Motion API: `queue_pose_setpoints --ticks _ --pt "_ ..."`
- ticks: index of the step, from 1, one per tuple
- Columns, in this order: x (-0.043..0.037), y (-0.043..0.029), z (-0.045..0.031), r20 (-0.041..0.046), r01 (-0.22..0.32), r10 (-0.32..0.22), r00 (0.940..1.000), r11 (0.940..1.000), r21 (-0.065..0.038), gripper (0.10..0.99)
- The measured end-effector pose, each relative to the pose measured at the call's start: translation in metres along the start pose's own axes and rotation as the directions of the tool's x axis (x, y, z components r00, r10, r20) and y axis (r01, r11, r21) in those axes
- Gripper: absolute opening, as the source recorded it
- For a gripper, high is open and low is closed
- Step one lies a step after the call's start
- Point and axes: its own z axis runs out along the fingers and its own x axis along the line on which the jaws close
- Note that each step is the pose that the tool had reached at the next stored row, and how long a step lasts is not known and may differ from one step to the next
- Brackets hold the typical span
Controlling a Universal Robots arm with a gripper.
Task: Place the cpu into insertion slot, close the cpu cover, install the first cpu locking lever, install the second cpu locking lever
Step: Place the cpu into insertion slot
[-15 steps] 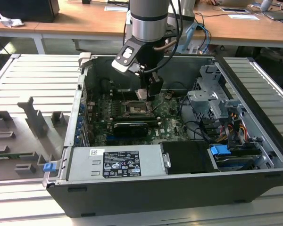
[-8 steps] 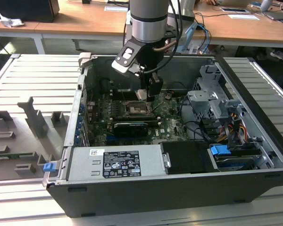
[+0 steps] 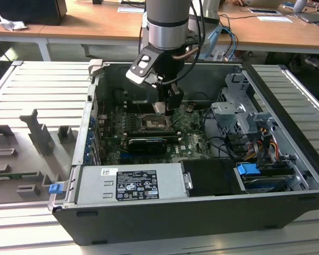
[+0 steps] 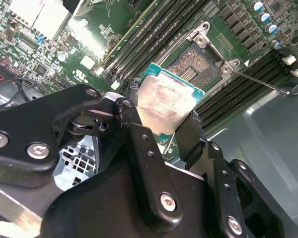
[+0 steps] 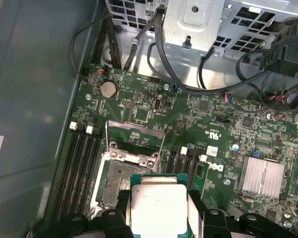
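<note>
1. Between the jaws, the cpu (image 4: 164, 106) is gripped by two opposite edges, with its pale metal top facing both wrist cameras. The faint print on that top is too small to make out.
2. The black fingers (image 4: 139, 134) press on either side of the chip, so the jaws are narrowed to its width.
3. Just under the jaws, the insertion slot (image 5: 114, 181) lies bare with its dark pin field showing. The cpu (image 5: 159, 206) hangs over the slot's edge and is not seated.
4. On the side of the slot away from the jaws, the cpu cover (image 5: 134, 135) stands swung up, a silvery frame tilted off the socket.
5. Beside the slot, a thin wire locking lever (image 4: 265, 83) angles outward from one socket corner.
6. Near the jaws, the green motherboard (image 5: 213, 114) carries white printed marks and small stickers.
7. Well away from the jaws, a black label (image 3: 135, 184) dense with white print sits on the grey power supply (image 3: 170, 183).
8. The open computer case (image 3: 202, 218) rests on the slatted bench (image 3: 37, 85).
</note>
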Motion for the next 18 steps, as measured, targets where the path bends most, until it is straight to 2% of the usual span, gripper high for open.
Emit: queue_pose_setpoints --ticks 3,9,18 --pt "0.0000 -0.0005 0.0073 0.0009 -0.017 0.017 0.9999 0.9999 0.002 0.541" --pt "-0.0001 -0.0009 0.0112 0.0083 -0.103 0.103 0.9947 0.9947 0.000 0.541" --pt "-0.0002 -0.0015 0.0172 0.0086 -0.107 0.107 0.9943 0.9943 0.000 0.541"
